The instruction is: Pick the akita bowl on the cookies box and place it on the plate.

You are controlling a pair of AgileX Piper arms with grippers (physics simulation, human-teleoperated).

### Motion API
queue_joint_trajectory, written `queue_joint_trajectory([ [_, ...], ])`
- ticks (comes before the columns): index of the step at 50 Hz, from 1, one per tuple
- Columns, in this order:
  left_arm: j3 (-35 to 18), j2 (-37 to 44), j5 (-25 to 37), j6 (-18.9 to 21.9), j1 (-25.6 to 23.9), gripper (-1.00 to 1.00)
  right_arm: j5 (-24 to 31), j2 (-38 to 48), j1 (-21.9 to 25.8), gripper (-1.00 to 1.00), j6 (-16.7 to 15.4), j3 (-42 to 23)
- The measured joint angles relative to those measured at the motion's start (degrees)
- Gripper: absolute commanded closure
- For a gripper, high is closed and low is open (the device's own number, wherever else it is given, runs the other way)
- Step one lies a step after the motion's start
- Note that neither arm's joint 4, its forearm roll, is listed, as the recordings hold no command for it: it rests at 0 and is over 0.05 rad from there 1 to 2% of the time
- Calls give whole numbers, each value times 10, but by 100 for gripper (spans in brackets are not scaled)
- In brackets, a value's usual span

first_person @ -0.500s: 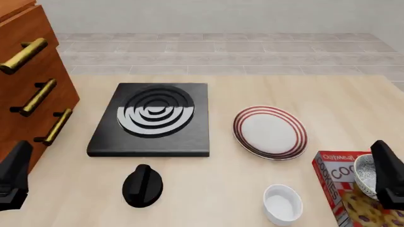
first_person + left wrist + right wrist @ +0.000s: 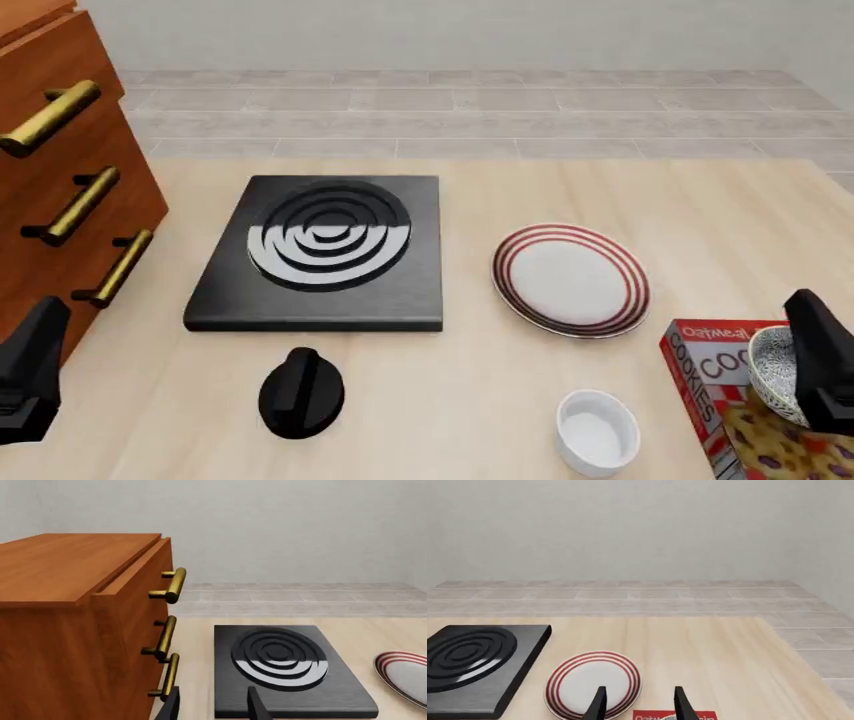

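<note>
The speckled akita bowl point(image 2: 771, 368) sits on the red cookies box point(image 2: 721, 385) at the table's near right edge. My right gripper point(image 2: 819, 362) stands right beside the bowl and hides part of it. The right wrist view shows this gripper point(image 2: 639, 705) open, its fingers point(image 2: 596, 704) apart and empty over the box's top edge point(image 2: 674, 714). The red-ringed plate point(image 2: 571, 278) lies bare to the left of and beyond the box, and shows as the plate point(image 2: 592, 682) ahead of the fingers. My left gripper point(image 2: 30, 372) waits open at the near left.
A black stove burner point(image 2: 320, 250) lies in the middle, with a black knob point(image 2: 300, 392) in front of it. A plain white dish point(image 2: 597, 430) sits left of the box. A wooden drawer cabinet point(image 2: 60, 180) with brass handles stands at the left.
The right gripper has shifted very slightly beside the bowl. Nothing else has moved.
</note>
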Motion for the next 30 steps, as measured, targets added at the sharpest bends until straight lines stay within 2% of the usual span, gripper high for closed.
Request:
queue_joint_trajectory([
  [8,0,0,0,0,0,-100,75,7,-8,-100,6,-80],
  [19,0,0,0,0,0,-100,224,42,-39,-100,-41,-245],
  [30,0,0,0,0,0,-100,377,90,-84,-100,-51,-394],
])
